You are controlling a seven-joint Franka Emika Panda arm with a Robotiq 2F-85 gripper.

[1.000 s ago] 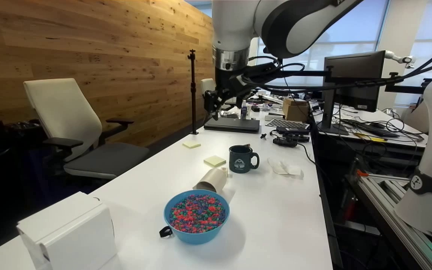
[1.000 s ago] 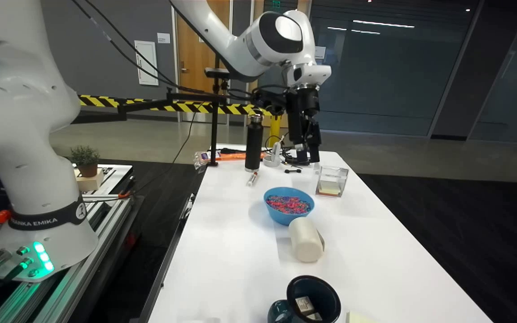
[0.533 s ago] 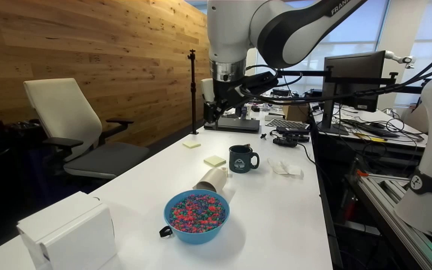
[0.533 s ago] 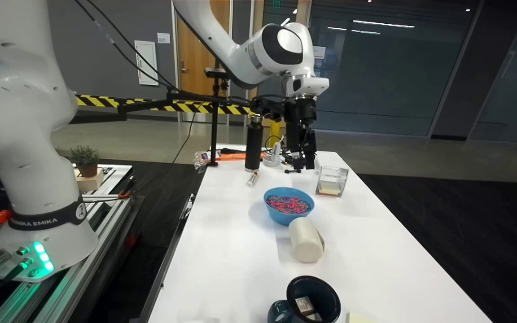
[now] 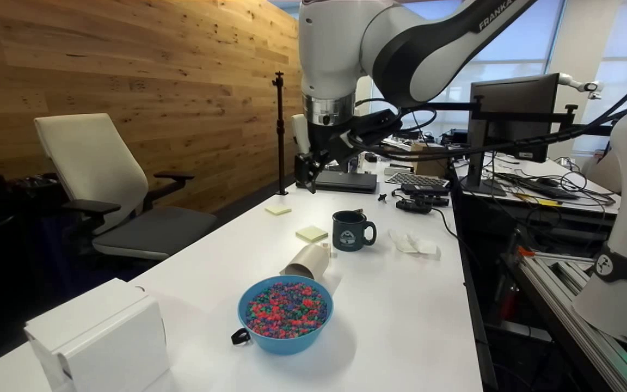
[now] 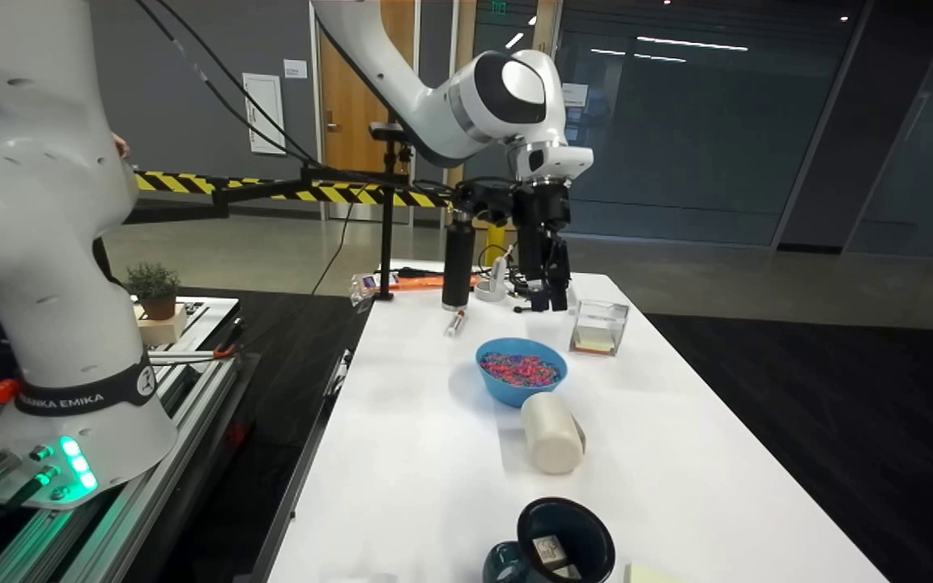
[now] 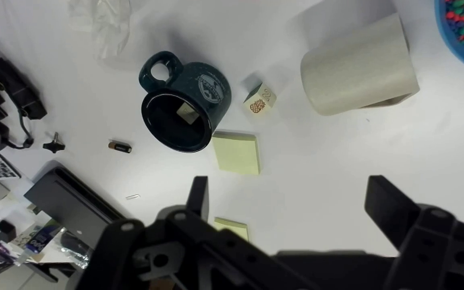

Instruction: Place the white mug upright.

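White mug (image 7: 359,66) seen lying on its side on tbl (image 6: 402,486), mouth turned twd blue bowl (image 7: 442,22); just beside bowl, narrow gap seen in wrist view. Dk mug (image 7: 212,86) seen upright nr white mug's base, printed cube (image 7: 261,100) btwn the two. Gripper (image 7: 286,197) held above tbl, jaws spread wide, seen well apart in wrist view.

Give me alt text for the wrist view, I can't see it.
A cream-white mug lies on its side, upper right, near a blue bowl cut off by the frame. At the bottom, the open gripper holds nothing; a dark green mug stands left of centre.
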